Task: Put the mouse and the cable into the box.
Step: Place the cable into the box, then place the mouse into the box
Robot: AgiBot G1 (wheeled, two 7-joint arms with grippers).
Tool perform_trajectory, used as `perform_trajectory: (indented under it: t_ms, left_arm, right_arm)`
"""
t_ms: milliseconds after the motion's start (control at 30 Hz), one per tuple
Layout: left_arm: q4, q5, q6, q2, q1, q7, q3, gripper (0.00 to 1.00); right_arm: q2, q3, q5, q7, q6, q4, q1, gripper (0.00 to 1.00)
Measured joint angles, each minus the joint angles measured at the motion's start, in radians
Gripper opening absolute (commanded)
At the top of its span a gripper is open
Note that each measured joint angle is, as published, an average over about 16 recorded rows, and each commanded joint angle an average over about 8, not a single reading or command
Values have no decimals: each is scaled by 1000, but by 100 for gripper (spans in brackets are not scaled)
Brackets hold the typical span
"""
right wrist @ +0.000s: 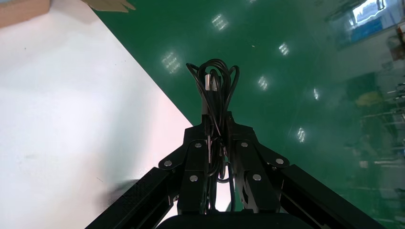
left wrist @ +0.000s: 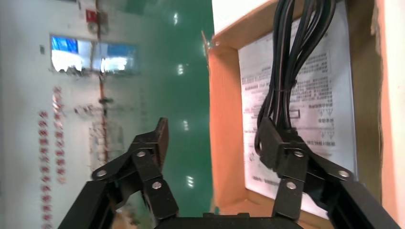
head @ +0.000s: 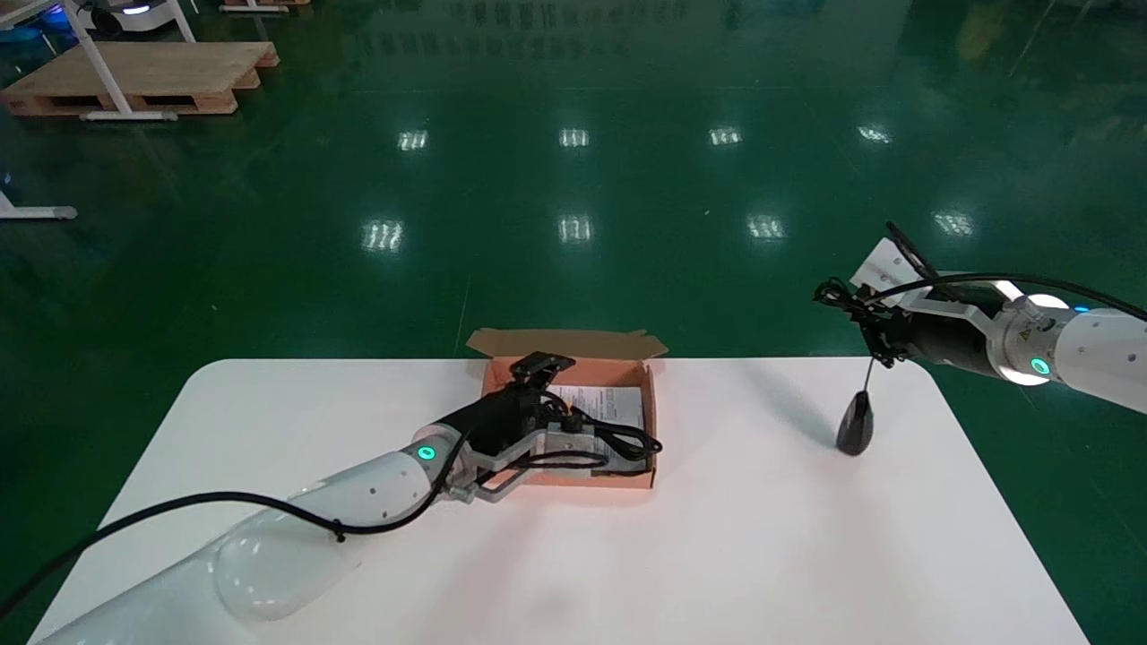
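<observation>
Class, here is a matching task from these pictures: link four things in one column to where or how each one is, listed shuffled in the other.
1 mouse
2 black cable
3 paper sheet
4 left end effector

A open, at the box
B flat on the box floor
C dangling by its cord from the right end effector
D bundled, lying on the paper sheet

Pairs: 1-C, 2-D, 3-B, 4-A

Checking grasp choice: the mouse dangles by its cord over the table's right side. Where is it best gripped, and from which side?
Probably at the coiled cord, from the robot's right, as the right gripper has it, jaws shut. The mouse hangs upright with a rounded, tapering body, poor to pinch; the bundle fills the jaws. The left gripper is open at the box.
</observation>
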Motion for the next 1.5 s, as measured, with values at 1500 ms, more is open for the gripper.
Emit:
perform_trajectory:
  t_ms: [1500]
  left_arm:
    - [344, 2, -44, -41, -204, -240, -20, 100]
  right_arm:
    - [-365, -285, 264, -314, 93, 68, 11, 0]
